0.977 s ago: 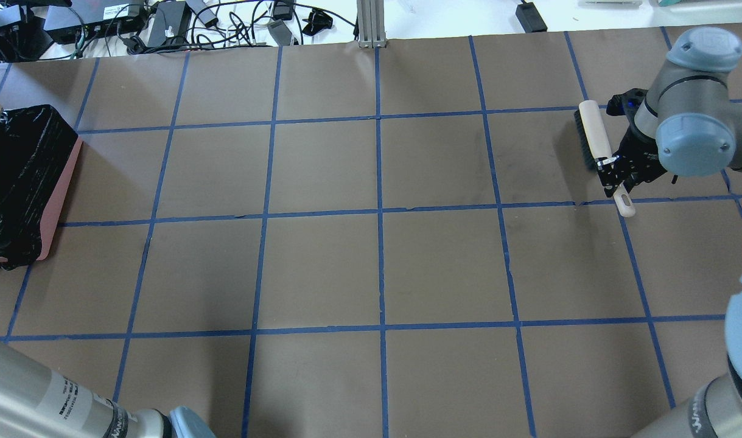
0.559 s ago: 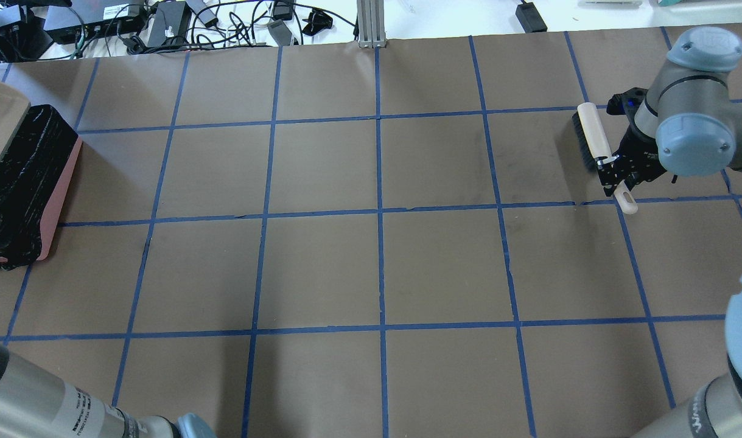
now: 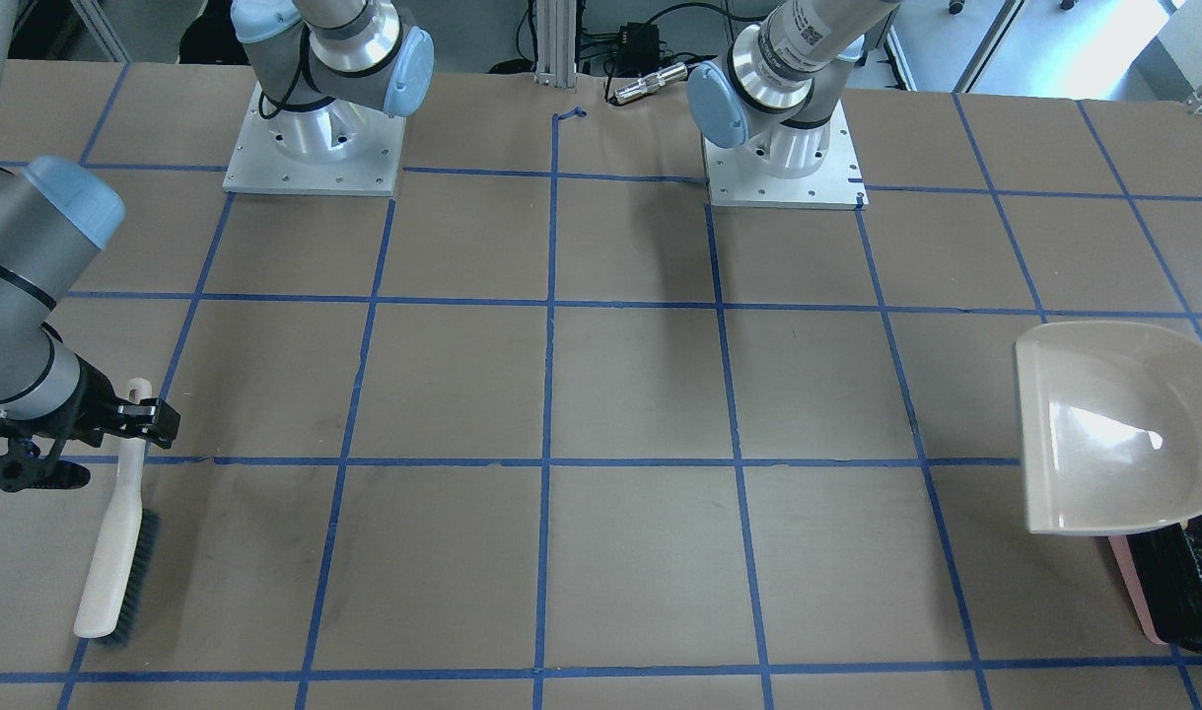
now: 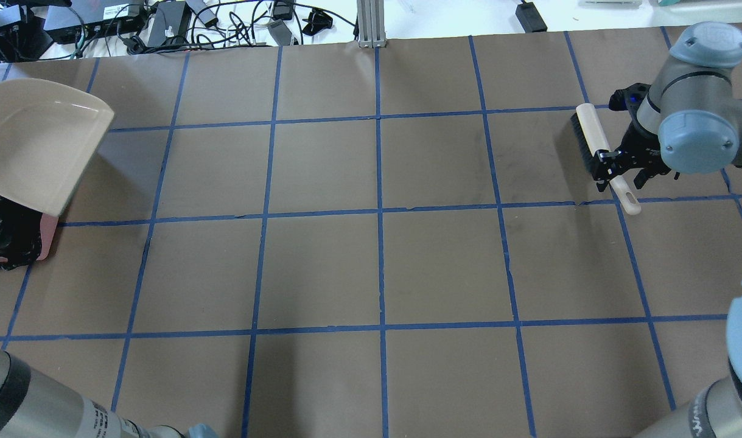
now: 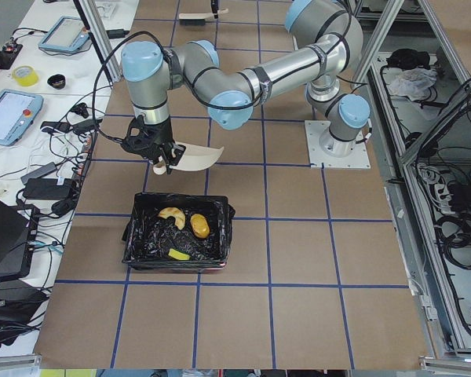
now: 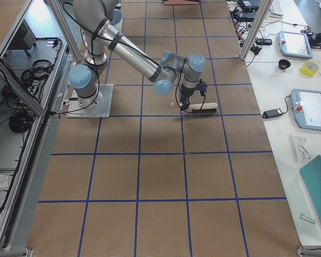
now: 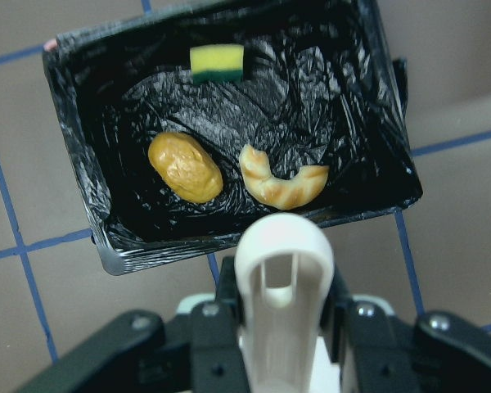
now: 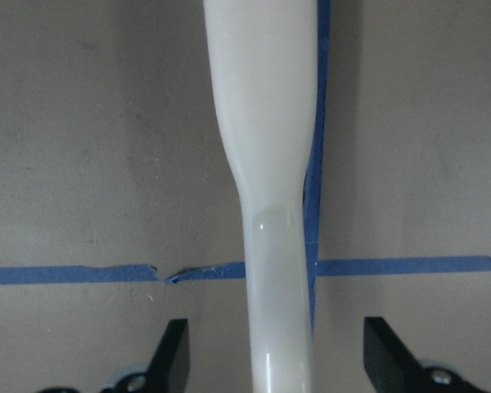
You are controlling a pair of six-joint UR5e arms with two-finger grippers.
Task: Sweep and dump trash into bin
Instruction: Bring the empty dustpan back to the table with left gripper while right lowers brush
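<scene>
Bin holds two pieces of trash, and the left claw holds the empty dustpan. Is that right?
Not quite. The bin holds three pieces, not two: a potato-like lump, a crescent slice and a sponge wedge, as the left wrist-mounted view shows. The rest stands: the left claw holds the dustpan, which is empty.

— How does the grey-and-blue left arm (image 5: pixel 251 78) stand?
— Stretched out to the left end of the table, wrist turned down; the black left gripper (image 7: pixel 284 327) hangs in the air, both fingers pressed to the white handle of the beige plastic dustpan (image 4: pixel 36 146).
— And the right arm (image 4: pixel 693 121)?
— Reaching to the far right, wrist low; the right gripper (image 8: pixel 274 356) points down, its fingers (image 8: pixel 173 352) spread wide on either side of the white brush handle (image 8: pixel 266 164), touching neither side.
</scene>
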